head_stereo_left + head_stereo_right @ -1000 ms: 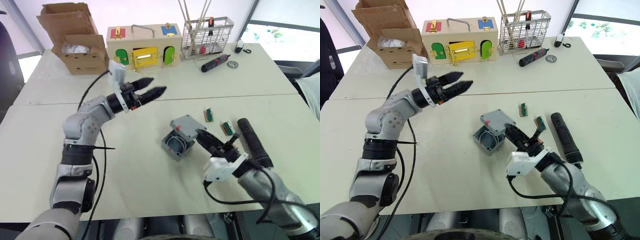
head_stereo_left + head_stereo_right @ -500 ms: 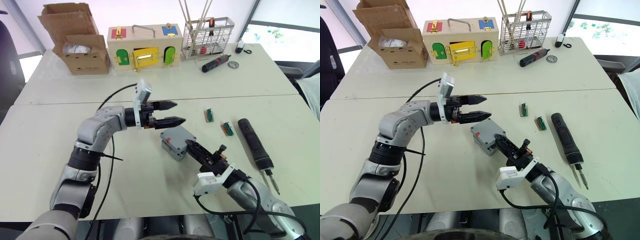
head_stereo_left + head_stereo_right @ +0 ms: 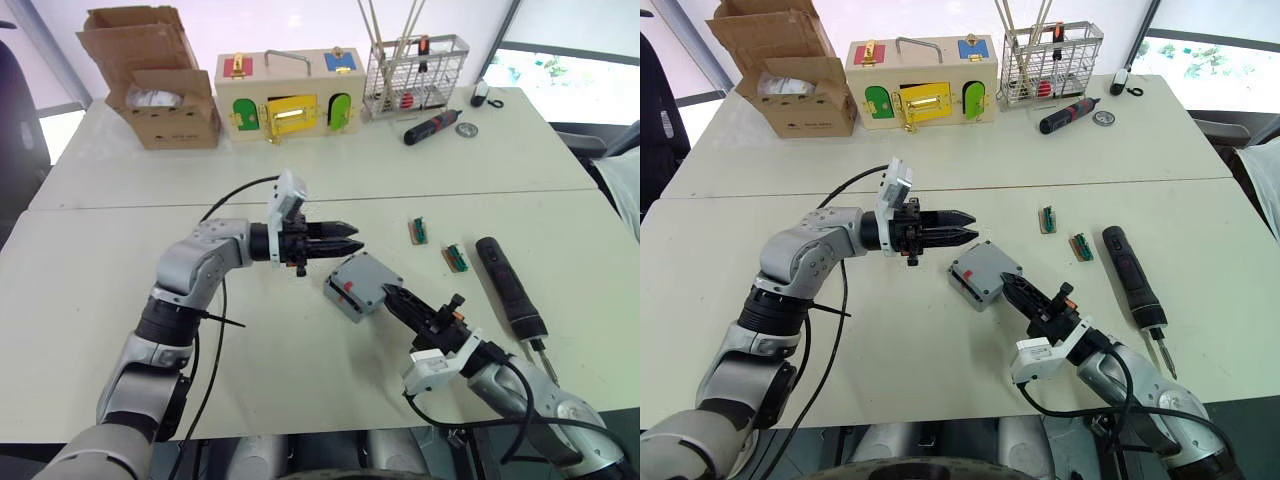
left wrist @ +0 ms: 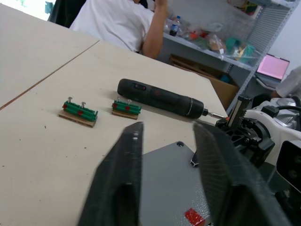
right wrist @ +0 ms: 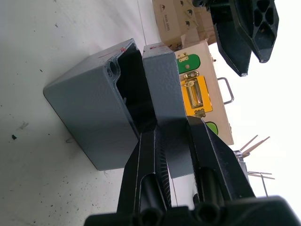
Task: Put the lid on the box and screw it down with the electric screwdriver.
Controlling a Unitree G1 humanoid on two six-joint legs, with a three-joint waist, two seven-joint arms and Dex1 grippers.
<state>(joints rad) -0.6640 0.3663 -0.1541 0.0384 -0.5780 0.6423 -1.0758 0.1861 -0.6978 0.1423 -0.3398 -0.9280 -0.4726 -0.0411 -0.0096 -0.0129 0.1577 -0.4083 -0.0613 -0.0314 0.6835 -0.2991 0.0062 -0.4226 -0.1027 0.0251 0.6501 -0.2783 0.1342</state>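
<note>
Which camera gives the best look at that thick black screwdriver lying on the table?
The left wrist view: the electric screwdriver lies side-on with its red buttons and bit in sight. Both eye views show it whole but smaller, to the right.

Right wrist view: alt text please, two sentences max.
The right gripper grips the edge of the grey lid, which sits tilted on the grey box with a gap still open. Behind stand a wooden latch box and the left gripper.

Bright even daylight, soft shadows, blurred wrist-view foreground
</note>
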